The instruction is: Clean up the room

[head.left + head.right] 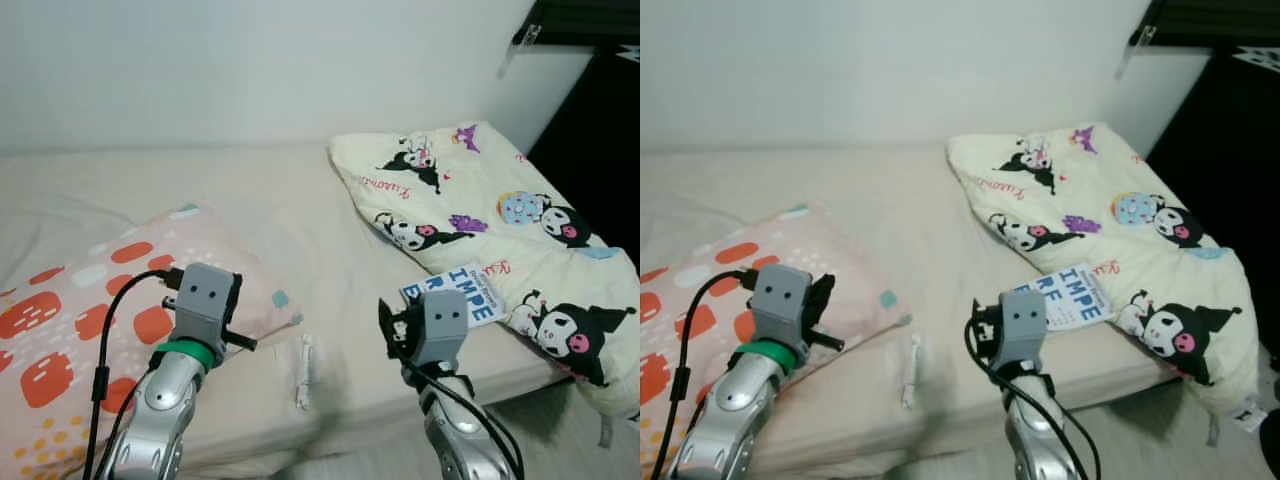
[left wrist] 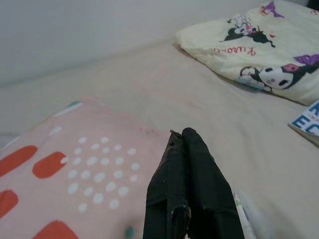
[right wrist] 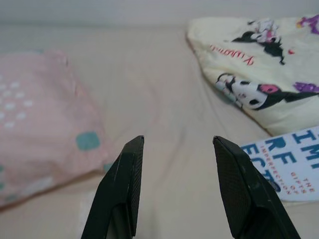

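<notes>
Right claw [image 3: 174,189] spread and empty short of the blue-and-white book [image 1: 455,292] at lower right on the bed [image 1: 290,215], left claw [image 2: 187,189] pressed together over the pillow [image 1: 90,310]; risk: book slides off the mattress edge if nudged.

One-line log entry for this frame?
left gripper: shut, over pillow | right gripper: open, empty, near book | wrapper: on bed | blanket: bed's right
</notes>
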Robot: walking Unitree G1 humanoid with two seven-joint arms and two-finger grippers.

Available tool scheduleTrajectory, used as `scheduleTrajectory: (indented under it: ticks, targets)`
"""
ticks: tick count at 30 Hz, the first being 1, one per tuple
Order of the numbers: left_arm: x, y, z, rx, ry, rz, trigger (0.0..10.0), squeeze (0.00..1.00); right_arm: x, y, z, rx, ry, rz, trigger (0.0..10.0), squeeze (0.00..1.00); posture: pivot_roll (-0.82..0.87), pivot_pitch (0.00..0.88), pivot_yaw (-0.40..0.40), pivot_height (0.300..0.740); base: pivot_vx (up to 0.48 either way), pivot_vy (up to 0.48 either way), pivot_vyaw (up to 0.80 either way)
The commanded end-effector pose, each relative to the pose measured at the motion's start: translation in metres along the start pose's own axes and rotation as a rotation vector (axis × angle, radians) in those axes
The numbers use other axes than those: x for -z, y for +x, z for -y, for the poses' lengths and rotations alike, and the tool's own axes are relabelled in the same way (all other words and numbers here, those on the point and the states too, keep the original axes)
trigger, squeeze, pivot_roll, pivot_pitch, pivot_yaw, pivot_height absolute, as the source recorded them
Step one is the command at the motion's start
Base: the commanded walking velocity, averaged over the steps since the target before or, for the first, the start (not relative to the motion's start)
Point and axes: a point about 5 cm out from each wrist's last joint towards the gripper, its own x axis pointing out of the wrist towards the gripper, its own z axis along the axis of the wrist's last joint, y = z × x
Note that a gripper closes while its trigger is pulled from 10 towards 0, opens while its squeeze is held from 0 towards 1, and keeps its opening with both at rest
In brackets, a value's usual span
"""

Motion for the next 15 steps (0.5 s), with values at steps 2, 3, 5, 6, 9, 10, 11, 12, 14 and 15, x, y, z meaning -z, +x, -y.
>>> scheduleTrajectory:
  ticks: [2,3,5,6,9,10,11,12,14,15]
  targets:
    - [0.0079,-0.0048,0.0041,0.022,-0.001,-0.029,10.0,0.00,0.0104,-0.0026,-0.0009,-0.002,-0.014,-0.040,10.0,0.00,0.01,0.067,0.002,0.740,0.000,0.000,0.00]
    - [0.0088,-0.0057,0.0042,0.024,0.002,-0.032,10.0,0.00,0.0119,-0.0028,-0.0017,-0.003,-0.015,-0.044,10.0,0.00,0.01,0.067,0.002,0.740,0.000,0.000,0.00]
    - [0.0094,-0.0064,0.0043,0.025,0.004,-0.034,10.0,0.00,0.0128,-0.0030,-0.0023,-0.003,-0.015,-0.046,10.0,0.00,0.01,0.067,0.002,0.740,0.000,0.000,0.00]
    - [0.0104,-0.0076,0.0038,0.026,0.005,-0.037,10.0,0.00,0.0140,-0.0032,-0.0034,-0.006,-0.010,-0.051,10.0,0.00,0.01,0.068,0.002,0.731,0.000,0.000,0.00]
    - [0.0108,-0.0082,0.0033,0.027,0.007,-0.038,10.0,0.00,0.0147,-0.0028,-0.0042,-0.008,-0.007,-0.051,10.0,0.00,0.01,0.068,0.002,0.716,0.000,0.000,0.00]
    - [0.0108,-0.0082,0.0033,0.027,0.007,-0.038,10.0,0.00,0.0147,-0.0028,-0.0042,-0.008,-0.007,-0.051,10.0,0.00,0.01,0.068,0.002,0.716,0.000,0.000,0.00]
    - [0.0103,-0.0083,0.0027,0.025,0.009,-0.038,10.0,0.00,0.0135,-0.0016,-0.0067,-0.023,0.002,-0.044,10.0,0.00,0.02,0.071,-0.002,0.706,0.000,0.000,0.00]
    - [0.0102,-0.0084,0.0025,0.024,0.009,-0.038,10.0,0.00,0.0133,-0.0012,-0.0074,-0.027,0.004,-0.042,10.0,0.00,0.02,0.071,-0.002,0.701,0.000,0.000,0.00]
    - [0.0101,-0.0085,0.0024,0.024,0.009,-0.038,10.0,0.00,0.0133,-0.0009,-0.0078,-0.029,0.004,-0.041,10.0,0.00,0.02,0.071,-0.002,0.691,0.000,0.000,0.00]
    - [0.0101,-0.0085,0.0026,0.024,0.009,-0.038,10.0,0.00,0.0131,-0.0007,-0.0078,-0.029,0.004,-0.040,10.0,0.00,0.02,0.071,-0.002,0.686,0.000,0.000,0.00]
